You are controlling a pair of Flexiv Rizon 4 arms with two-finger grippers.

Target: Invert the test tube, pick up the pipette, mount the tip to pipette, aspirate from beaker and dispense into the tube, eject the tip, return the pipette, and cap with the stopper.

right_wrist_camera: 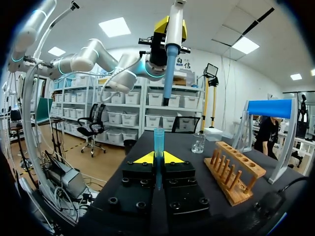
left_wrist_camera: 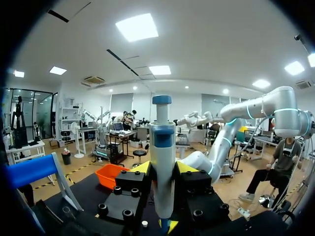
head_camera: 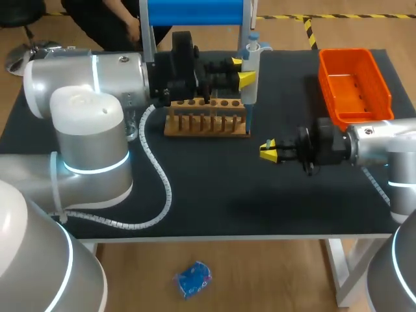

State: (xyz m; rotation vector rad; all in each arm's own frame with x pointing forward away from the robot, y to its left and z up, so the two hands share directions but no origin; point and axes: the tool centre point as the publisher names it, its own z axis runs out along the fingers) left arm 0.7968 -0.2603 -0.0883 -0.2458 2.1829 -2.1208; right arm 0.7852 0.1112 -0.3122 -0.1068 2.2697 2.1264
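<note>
First the pipette [left_wrist_camera: 162, 147]: clamped upright in the left gripper [left_wrist_camera: 163, 169], both fingers pressed on its pale body from two sides, blue plunger button on top. Hangs, in the head view, just at the right end of the wooden rack [head_camera: 207, 121], lower end pointing down beside it (too thin there to tell, tip mounted or not). Looks light and stiff, of smooth plastic, so probably a little slippery. Best held on the thick body as now, never on the narrow lower end, and with the fingers kept off the button.

Then the test tube [right_wrist_camera: 158, 147]: upright, open mouth up, pinched from two sides in the right gripper [right_wrist_camera: 157, 158]. Held over the black table [head_camera: 214, 201], nearer the front edge and well apart from the rack. Likely thin-walled and fragile, also round and slippery. Asks for a modest squeeze around the middle, not near the rim.

Further out: a small clear beaker [right_wrist_camera: 198, 142] ahead of the right gripper, near the far end of the rack. An orange bin [head_camera: 354, 84] at the right rear of the table. A blue-topped stand [head_camera: 195, 13] behind the rack.
</note>
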